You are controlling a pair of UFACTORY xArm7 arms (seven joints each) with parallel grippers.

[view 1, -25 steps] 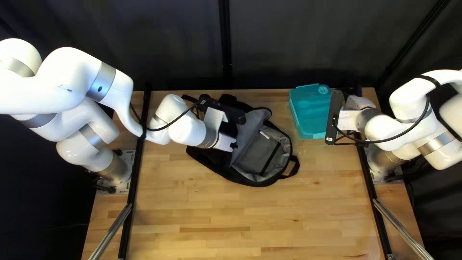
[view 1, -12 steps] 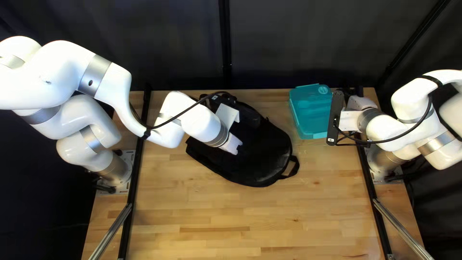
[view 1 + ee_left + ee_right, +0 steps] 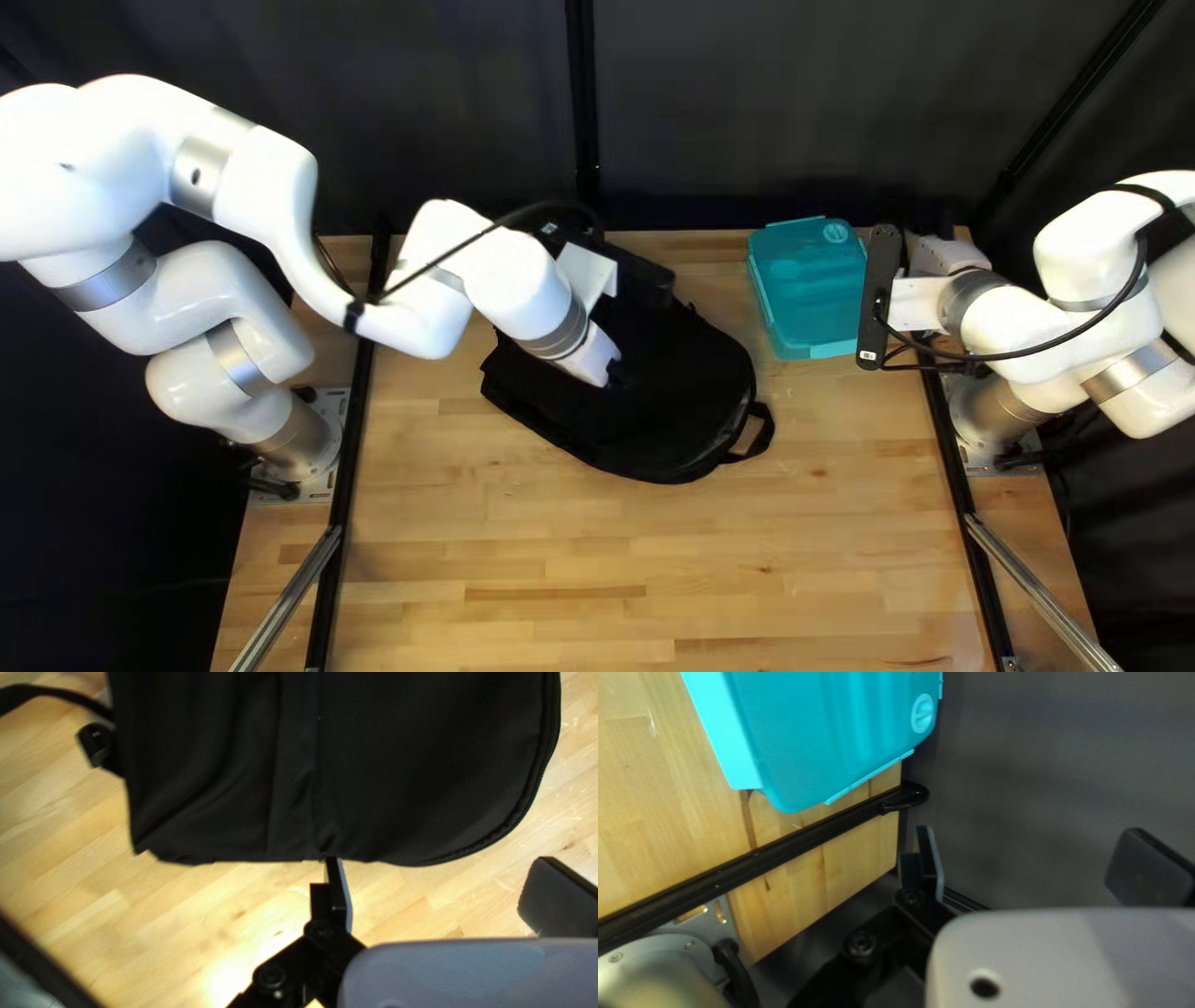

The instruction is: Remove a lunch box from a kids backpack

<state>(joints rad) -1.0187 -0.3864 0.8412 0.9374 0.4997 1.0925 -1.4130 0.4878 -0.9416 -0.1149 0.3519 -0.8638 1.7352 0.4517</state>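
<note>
The left arm point(image 3: 262, 187) reaches in from the left of the top left view, bending down over the backpack point(image 3: 679, 398), its gripper, the left gripper point(image 3: 613, 370), low above the black cloth. In the left wrist view its fingers point(image 3: 337, 893) stand wide apart; the backpack's edge lies just ahead, right by the tip of one finger, and whether they touch I cannot tell. Half a second ago this wrist was turned a little differently, and the arm's upper links have drawn back leftward since. The backpack lies flat and black side up, its handle loop point(image 3: 756, 429) to the right; a second ago its grey lining was showing, now the flap covers it. Right of the backpack and apart from it, the teal lunch box point(image 3: 809, 293) rests on the table point(image 3: 560, 535) near the far edge, in the same place as before. The right gripper point(image 3: 942, 252) is just beside it, its fingers spread wide, the lunch box ahead of them and off to one side. The right arm point(image 3: 1058, 311) reaches in low from the right and has shifted slightly away from the lunch box.
</note>
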